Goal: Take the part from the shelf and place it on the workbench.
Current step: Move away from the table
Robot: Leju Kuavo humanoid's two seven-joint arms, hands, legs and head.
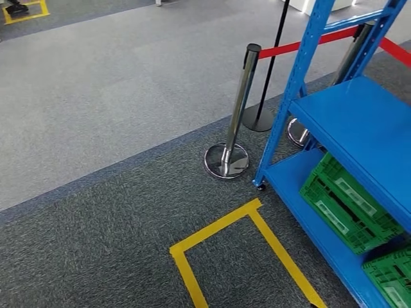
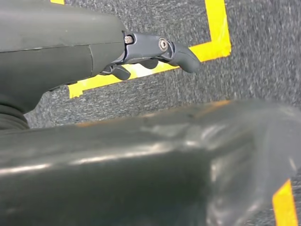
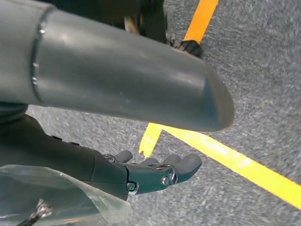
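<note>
The blue shelf (image 1: 354,122) stands at the right of the head view, its middle board bare where it shows; the part cannot be told apart, though green crates (image 1: 347,205) lie on the lowest board, two of them stacked with more beside them, and what they hold is hidden. Both hands hang over the dark grey carpet (image 1: 97,237). The left hand (image 2: 156,52) holds nothing, its fingers (image 2: 184,56) stretched out and slightly bent above a corner of yellow floor tape (image 2: 216,33). The right hand (image 3: 160,172) is likewise empty, fingers (image 3: 188,165) extended and close together, touching nothing, near another yellow tape line (image 3: 241,162). Beside the shelf's front post stands a chrome stanchion (image 1: 235,115) carrying a red belt (image 1: 281,48).
</note>
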